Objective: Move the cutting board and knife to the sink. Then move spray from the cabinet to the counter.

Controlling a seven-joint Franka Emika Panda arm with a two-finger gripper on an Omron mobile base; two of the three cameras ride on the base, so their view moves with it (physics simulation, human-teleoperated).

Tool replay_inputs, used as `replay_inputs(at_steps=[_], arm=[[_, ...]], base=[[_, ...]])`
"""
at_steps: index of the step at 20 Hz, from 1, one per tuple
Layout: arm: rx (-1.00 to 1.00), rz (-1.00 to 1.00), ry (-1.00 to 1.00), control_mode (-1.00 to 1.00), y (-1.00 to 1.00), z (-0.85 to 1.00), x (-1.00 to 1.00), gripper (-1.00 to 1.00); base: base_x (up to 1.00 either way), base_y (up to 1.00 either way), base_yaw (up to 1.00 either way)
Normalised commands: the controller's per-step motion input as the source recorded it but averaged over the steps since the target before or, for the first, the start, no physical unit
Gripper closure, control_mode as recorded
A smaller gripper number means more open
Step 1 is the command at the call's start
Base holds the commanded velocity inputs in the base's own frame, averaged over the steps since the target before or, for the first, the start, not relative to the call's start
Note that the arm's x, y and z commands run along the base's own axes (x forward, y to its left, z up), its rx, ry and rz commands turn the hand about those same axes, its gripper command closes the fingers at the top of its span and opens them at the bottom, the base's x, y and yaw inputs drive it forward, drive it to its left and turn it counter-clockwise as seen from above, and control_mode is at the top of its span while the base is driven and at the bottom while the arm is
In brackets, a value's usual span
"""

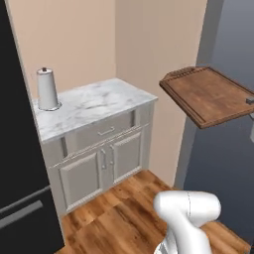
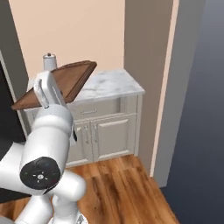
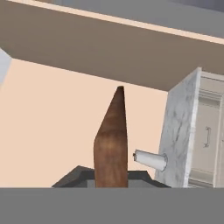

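The cutting board (image 1: 208, 94), dark reddish-brown with a raised rim, hangs in the air, roughly level, to the right of the counter (image 1: 94, 104). My gripper (image 1: 250, 102) is shut on its right end. In the right base view the cutting board (image 2: 65, 81) juts out behind my upper arm, over the counter (image 2: 109, 85). In the hand view the cutting board (image 3: 111, 140) stands edge-on, rising from my shut gripper (image 3: 111, 179), with the counter (image 3: 179, 127) beyond it. The knife, sink and spray are out of view.
A white paper-towel roll (image 1: 48, 89) stands on the counter's back left corner. Cream base cabinets (image 1: 99, 163) sit below. A black fridge (image 1: 15, 149) fills the left, a dark grey-blue wall (image 1: 223, 163) the right. Wooden floor (image 1: 124, 218) lies between.
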Motion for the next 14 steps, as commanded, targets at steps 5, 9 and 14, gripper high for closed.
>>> replay_inputs(at_steps=[5,9,14], arm=[[0.00,0.00,0.00,1.00,0.00,0.00,0.00,1.00],[0.00,0.00,0.00,1.00,0.00,0.00,0.00,1.00],[0.00,0.00,0.00,1.00,0.00,0.00,0.00,1.00]], base=[[-1.00,0.43,-0.68],[-1.00,0.32,-0.75],[-1.00,0.31,-0.77]])
